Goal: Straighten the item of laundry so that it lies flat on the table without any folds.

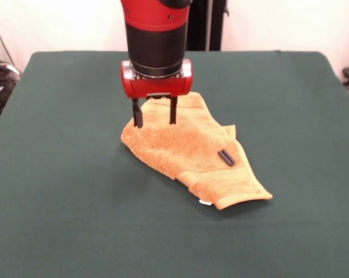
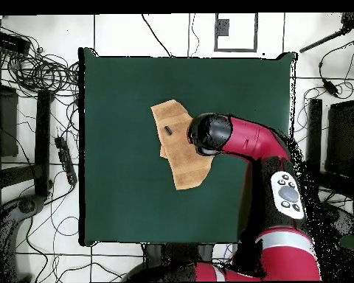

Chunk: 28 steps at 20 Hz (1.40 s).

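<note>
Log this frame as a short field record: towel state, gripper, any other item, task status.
towel: golden-orange terry towel, bunched and folded over itself near the middle of the green table
gripper: gripper open, pointing down over the towel's far end, fingertips well above its surface; no contact
other item: small black cylinder lying on the towel
tag: small white tag at the towel's near edge
task status: not flat yet, folds remain

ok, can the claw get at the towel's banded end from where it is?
Probably yes. The claw hangs open over the towel's far part; the banded end lies uncovered on the table, only a small black cylinder beside it.
</note>
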Each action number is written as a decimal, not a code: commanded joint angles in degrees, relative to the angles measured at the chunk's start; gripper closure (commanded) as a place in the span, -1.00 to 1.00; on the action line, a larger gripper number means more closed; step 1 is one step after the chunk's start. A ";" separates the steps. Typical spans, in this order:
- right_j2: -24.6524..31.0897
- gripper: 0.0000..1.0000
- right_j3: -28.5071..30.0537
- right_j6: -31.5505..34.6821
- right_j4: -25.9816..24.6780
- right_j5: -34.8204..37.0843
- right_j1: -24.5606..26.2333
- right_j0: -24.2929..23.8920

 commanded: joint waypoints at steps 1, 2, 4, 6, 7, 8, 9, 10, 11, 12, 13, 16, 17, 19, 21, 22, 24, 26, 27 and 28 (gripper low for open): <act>7.23 -1.00 7.58 5.39 2.11 1.58 0.16 0.10; 7.25 -1.00 7.95 5.48 2.09 1.16 -0.17 0.08; 7.73 -1.00 8.19 5.41 2.41 1.03 -0.25 -0.15; 7.87 -1.00 7.93 5.08 2.37 1.73 -0.30 -0.11; 8.10 -1.00 8.30 4.53 2.38 2.32 -0.77 -0.31; 8.32 -1.00 8.66 3.98 2.38 2.92 -1.24 -0.52; 8.42 -1.00 9.06 3.65 2.43 3.54 -1.85 -0.71; 8.52 -1.00 9.45 3.33 2.47 4.15 -2.46 -0.91; 8.64 -1.00 9.51 3.11 2.48 4.65 -2.79 -1.07; 8.76 -1.00 9.57 2.89 2.49 5.15 -3.11 -1.24; 8.88 -1.00 9.39 2.71 2.48 5.79 -3.27 -1.38; 9.02 -1.00 7.93 2.36 2.20 7.83 -2.66 -1.46; 9.06 -1.00 7.80 2.39 2.10 7.76 -2.49 -1.46; 9.22 -1.00 7.88 2.74 2.15 7.25 -2.27 -1.44; 9.19 -1.00 8.00 3.08 2.18 7.17 -2.45 -1.24; 9.29 -1.00 7.89 3.06 2.28 7.47 -2.52 -1.26; 9.63 -1.00 7.93 2.60 2.41 8.01 -2.59 -1.55; 9.85 -1.00 8.08 2.04 2.28 8.23 -2.63 -1.81; 9.93 -1.00 8.15 1.80 2.13 8.21 -2.60 -1.90; 10.02 -1.00 8.34 1.51 1.97 8.03 -2.62 -2.02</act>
